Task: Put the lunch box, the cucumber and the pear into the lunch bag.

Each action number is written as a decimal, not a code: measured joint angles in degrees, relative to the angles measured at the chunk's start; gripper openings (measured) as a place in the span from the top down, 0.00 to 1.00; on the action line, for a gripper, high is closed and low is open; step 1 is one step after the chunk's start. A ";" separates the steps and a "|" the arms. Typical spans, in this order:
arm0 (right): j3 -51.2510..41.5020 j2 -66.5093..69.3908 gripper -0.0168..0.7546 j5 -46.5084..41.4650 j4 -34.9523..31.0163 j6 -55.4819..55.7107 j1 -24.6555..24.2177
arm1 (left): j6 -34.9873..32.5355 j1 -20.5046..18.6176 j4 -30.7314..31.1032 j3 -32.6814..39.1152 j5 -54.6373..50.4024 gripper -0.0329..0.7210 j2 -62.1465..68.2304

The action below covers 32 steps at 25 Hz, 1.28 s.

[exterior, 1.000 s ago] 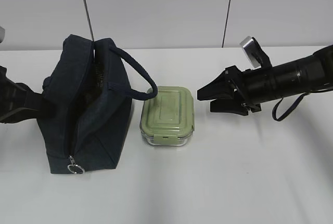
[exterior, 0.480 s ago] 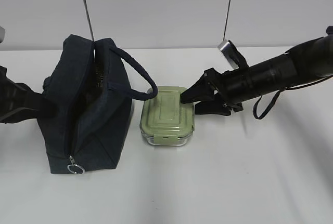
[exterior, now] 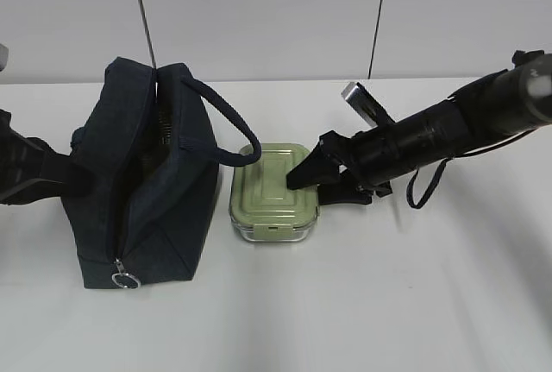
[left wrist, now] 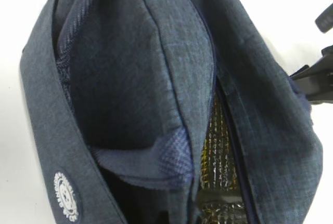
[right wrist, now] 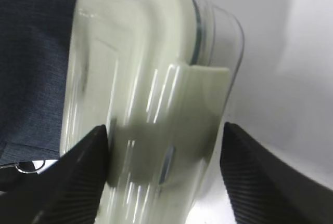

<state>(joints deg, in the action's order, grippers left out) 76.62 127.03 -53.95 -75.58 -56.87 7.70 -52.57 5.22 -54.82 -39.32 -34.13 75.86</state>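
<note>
The dark navy lunch bag (exterior: 147, 191) stands on the left with its top unzipped, and its silver lining (left wrist: 216, 151) shows in the gap. The lunch box (exterior: 267, 195), clear glass with a sage-green lid, sits right beside it. My right gripper (exterior: 306, 186) is open over the box's right end. One fingertip (right wrist: 88, 172) rests on the lid (right wrist: 145, 78); the other hangs off its side, apart from it. My left arm (exterior: 26, 173) presses into the bag's left side. Its fingers are buried in the fabric (left wrist: 119, 78), shut on it. The cucumber and the pear are out of view.
The bag's loop handle (exterior: 220, 126) arches toward the box, and its zipper ring pull (exterior: 125, 281) hangs at the front. A black strap (exterior: 423, 186) dangles under my right arm. The white table (exterior: 388, 303) runs on to the front and right.
My right gripper has moved left and down from beside the lunch box to over its right end, jaws still open. The left arm and the bag have not moved.
</note>
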 joint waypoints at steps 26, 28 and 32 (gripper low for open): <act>7.37 -15.61 0.51 -5.31 6.26 7.95 -3.14 | 0.00 0.00 0.00 0.00 -0.06 0.98 0.00; 11.44 -17.03 0.51 -6.34 8.42 11.07 -2.18 | 0.00 0.00 0.00 0.00 -0.06 0.98 0.00; 20.20 -17.41 0.52 -7.24 13.14 16.73 0.88 | 0.00 0.00 0.05 0.00 -0.11 0.98 0.00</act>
<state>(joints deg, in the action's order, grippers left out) 96.82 109.62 -61.18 -62.44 -40.13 8.59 -52.57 5.22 -54.77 -39.32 -34.24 75.86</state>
